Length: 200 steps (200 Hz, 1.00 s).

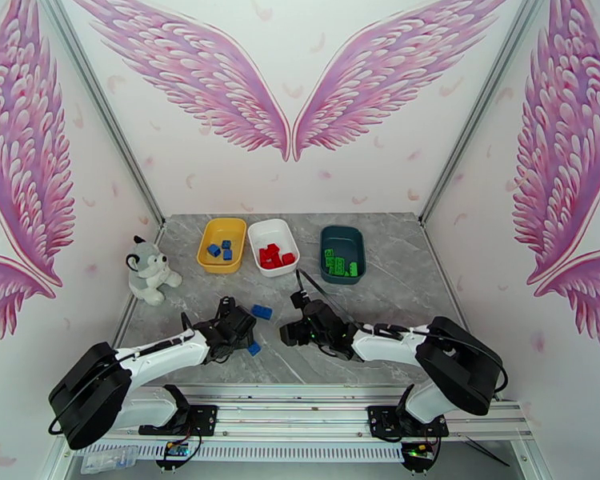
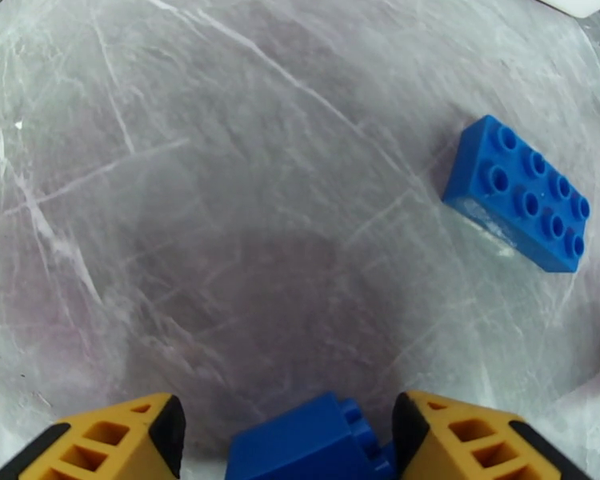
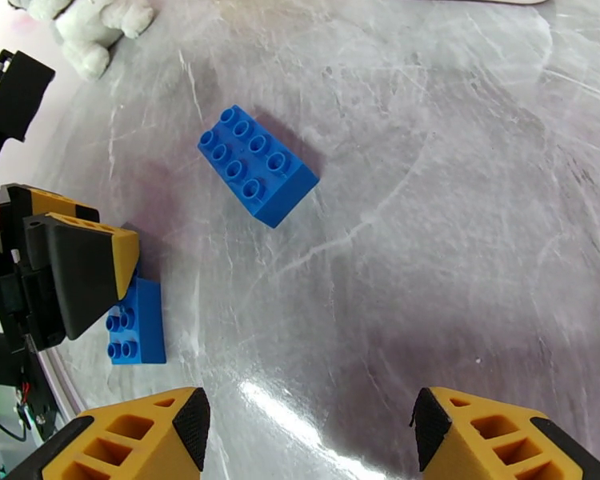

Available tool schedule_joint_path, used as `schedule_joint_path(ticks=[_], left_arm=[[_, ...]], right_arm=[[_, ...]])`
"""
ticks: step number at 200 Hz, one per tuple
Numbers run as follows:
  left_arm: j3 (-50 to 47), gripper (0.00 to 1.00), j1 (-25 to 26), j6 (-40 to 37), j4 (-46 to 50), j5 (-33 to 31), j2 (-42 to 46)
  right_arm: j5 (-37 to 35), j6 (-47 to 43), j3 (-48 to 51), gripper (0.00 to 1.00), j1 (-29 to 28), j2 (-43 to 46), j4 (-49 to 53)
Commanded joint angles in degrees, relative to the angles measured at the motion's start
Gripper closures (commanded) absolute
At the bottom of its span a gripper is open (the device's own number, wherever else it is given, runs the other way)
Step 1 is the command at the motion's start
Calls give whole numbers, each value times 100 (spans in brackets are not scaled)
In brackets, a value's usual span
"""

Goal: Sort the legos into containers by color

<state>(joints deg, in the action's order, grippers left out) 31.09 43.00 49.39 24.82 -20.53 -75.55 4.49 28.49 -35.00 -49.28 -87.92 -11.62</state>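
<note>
Your left gripper (image 2: 288, 422) straddles, part open, a small blue studded plastic brick (image 2: 300, 446) by the bench's (image 2: 220, 194) near edge, so I judge closing would pinch its sides. Your right gripper (image 3: 308, 430) hangs open, empty.

White walls (image 1: 292, 186) painted with large pink wings (image 1: 204, 74), grey marbled tabletop (image 1: 396, 266), silver corner posts (image 1: 474, 114), even light

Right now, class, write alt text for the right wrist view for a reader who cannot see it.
A blue eight-stud lego lies on the grey marble table ahead of the open right gripper. At left, the left gripper stands by a smaller blue lego; a plush husky shows top left.
</note>
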Motion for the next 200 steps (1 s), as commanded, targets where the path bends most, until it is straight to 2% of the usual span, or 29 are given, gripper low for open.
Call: schedule_joint_path(ticks=[1, 75, 129, 158, 200], left_arm=[[-68, 32, 68, 141, 167, -198, -117], [-72, 59, 208, 205, -13, -174, 33], [190, 61, 93, -69, -129, -478, 484], [643, 60, -395, -635, -382, -686, 563], [1648, 60, -1520, -1563, -849, -514, 163]], right_arm=[[-106, -19, 124, 26, -42, 173, -157], [-27, 42, 178, 27, -39, 184, -215], [112, 76, 100, 26, -48, 91, -280], [282, 80, 5, 26, -56, 11, -332], [569, 148, -133, 26, -114, -43, -451]])
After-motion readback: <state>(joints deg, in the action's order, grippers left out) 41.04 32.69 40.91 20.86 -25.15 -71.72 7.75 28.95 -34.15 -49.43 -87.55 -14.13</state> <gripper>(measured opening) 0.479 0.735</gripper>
